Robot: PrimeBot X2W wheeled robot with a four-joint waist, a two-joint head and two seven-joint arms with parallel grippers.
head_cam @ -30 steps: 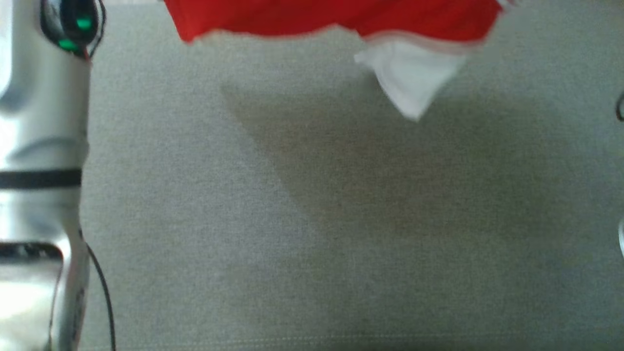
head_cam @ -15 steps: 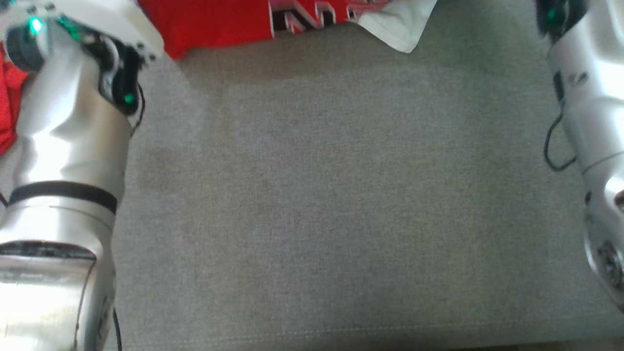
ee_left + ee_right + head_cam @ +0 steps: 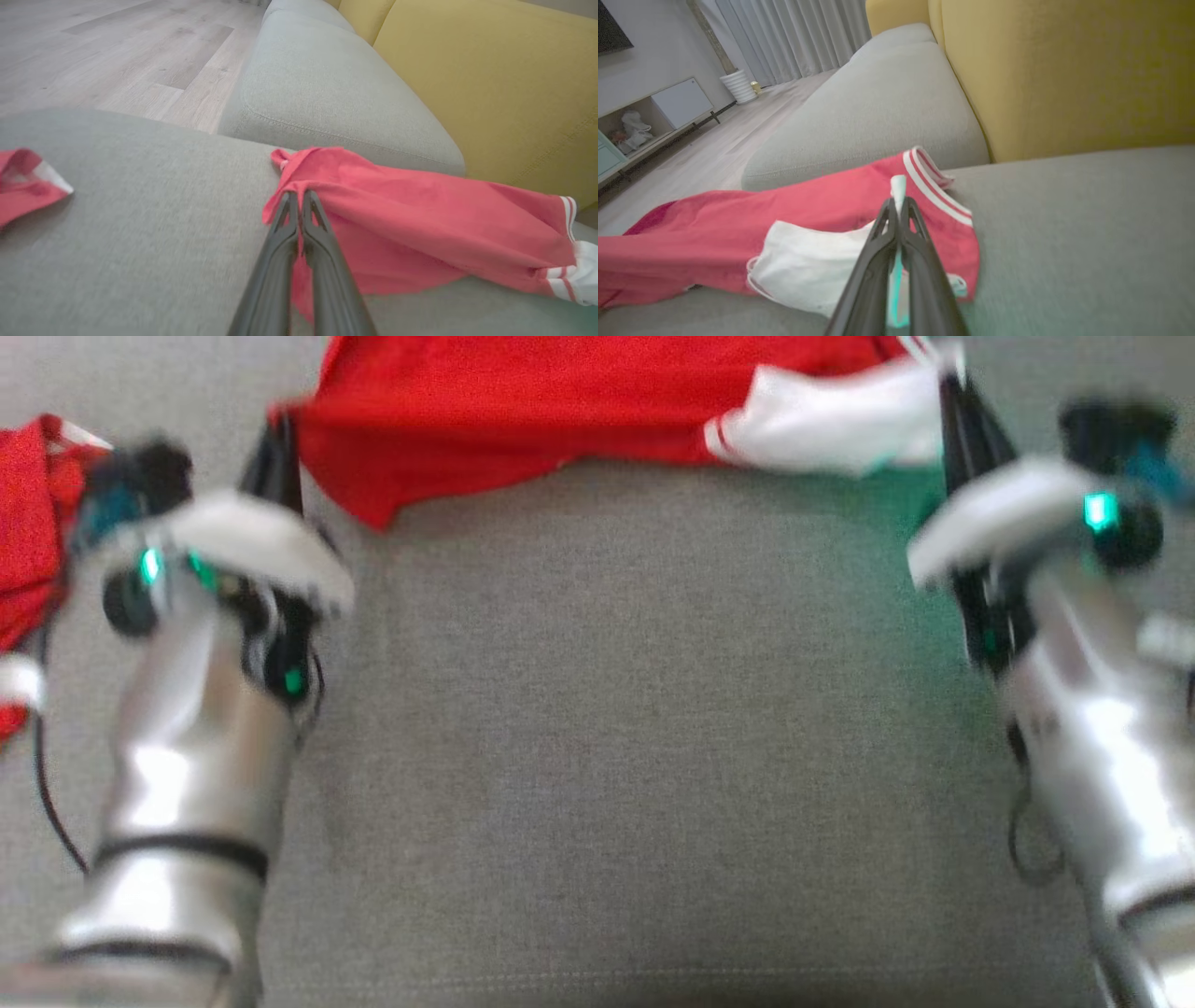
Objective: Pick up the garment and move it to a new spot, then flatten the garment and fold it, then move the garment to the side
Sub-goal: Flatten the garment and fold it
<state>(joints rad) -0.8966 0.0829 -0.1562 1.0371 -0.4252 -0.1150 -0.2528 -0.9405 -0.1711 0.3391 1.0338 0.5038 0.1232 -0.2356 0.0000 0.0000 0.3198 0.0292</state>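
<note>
- Both silver arms have come further into the head view than half a second ago, and their dark fingers now show at the lower corners of the red garment (image 3: 579,411).
- The garment lies across the grey sofa seat (image 3: 607,756) at 12 o'clock in the head view, its lower edge sagging between the two grips.
- The left gripper (image 3: 275,457), at 10 o'clock, has its jaws pressed together on a bunched red fold, as the left wrist view shows.
- The right gripper (image 3: 962,420), at 2 o'clock, is clamped tight on a pale strip of cloth at the garment's striped edge.
- The white sleeve (image 3: 831,420) lies just beside the right gripper, towards 9 o'clock from it.
- A second red cloth (image 3: 33,523) with white trim rests at 9 o'clock, apart from the garment.
- A yellow back cushion (image 3: 490,93) stands behind the seat, with wooden floor (image 3: 117,56) beyond the sofa.
- Motion blurs both arms in the head view.
</note>
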